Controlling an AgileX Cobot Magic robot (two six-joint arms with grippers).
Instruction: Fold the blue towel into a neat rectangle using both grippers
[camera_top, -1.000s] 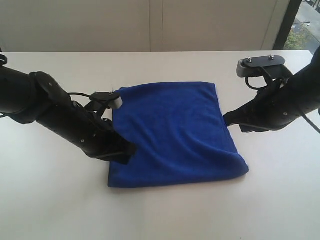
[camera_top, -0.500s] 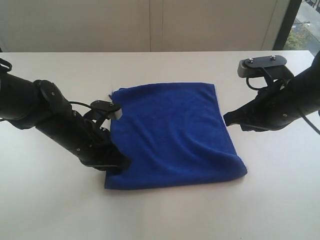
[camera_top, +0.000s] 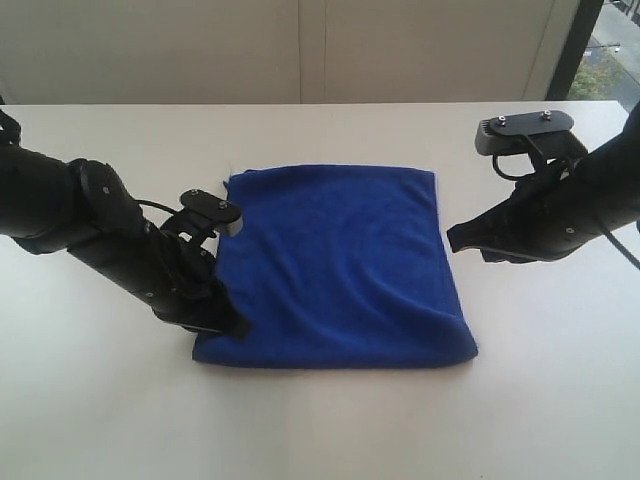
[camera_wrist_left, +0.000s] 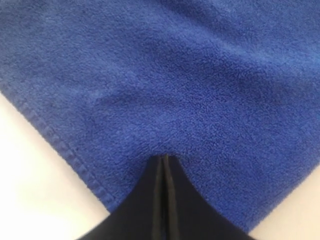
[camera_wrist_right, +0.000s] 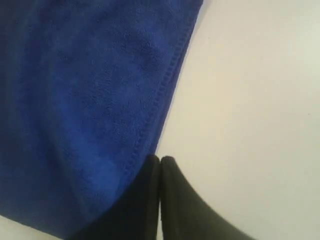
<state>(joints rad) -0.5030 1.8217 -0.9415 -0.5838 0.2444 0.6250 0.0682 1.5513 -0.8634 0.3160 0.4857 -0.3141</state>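
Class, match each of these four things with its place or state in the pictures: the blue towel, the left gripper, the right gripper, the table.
Things:
1. blue towel
2. left gripper
3. right gripper
4. table

Places or states:
A. shut, tips at the towel's right edge
B. white, underneath everything
C. shut, tips resting on the towel near its left edge
D. spread flat between the two arms

Pairs: 1-D, 2-C, 3-A, 4-B

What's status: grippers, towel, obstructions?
Left gripper shut, tips against deep-blue microfibre towel near its corner. Right gripper shut at towel's opposite hem. Towel roughly rectangular, flat on white table. Nothing obstructing.
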